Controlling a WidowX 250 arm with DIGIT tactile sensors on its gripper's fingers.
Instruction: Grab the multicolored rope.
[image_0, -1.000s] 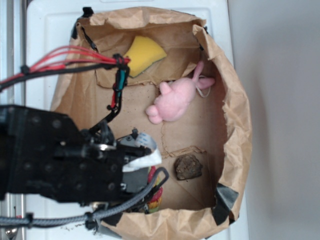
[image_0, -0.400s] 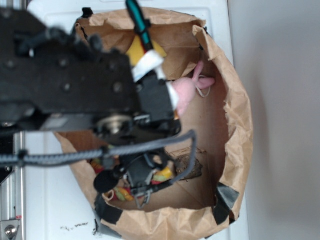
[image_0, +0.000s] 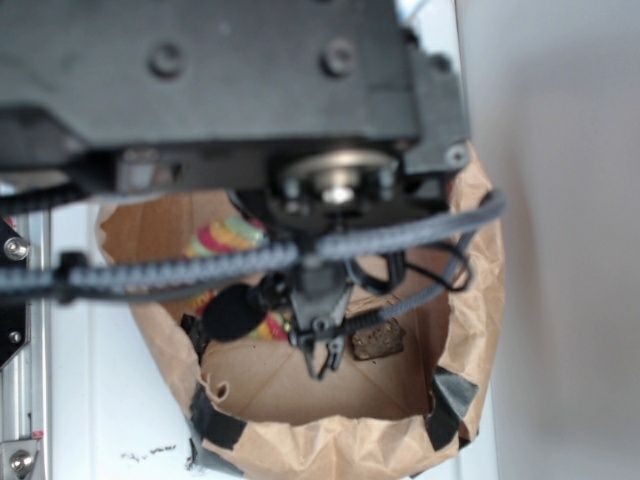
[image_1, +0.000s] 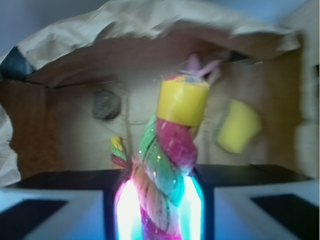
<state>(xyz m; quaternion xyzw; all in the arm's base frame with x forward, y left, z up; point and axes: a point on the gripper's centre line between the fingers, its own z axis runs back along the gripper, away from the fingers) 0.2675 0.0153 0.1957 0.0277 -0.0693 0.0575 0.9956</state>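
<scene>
A brown paper-lined box (image_0: 470, 300) sits on a white surface, the arm filling the exterior view.
In the wrist view the gripper (image_1: 157, 210) pinches the rope (image_1: 165, 160), its yellow end up, clear of the floor; a yellow sponge (image_1: 237, 125) and dark lump (image_1: 106, 104) lie beyond.

No text, label or number can be read in either view.

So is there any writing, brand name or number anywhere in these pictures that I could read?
None can be read.
Rope, held in the gripper: coloured strands only, no print.
Paper bag: plain brown.
Black arm: no label shows; it is blurred.
</scene>
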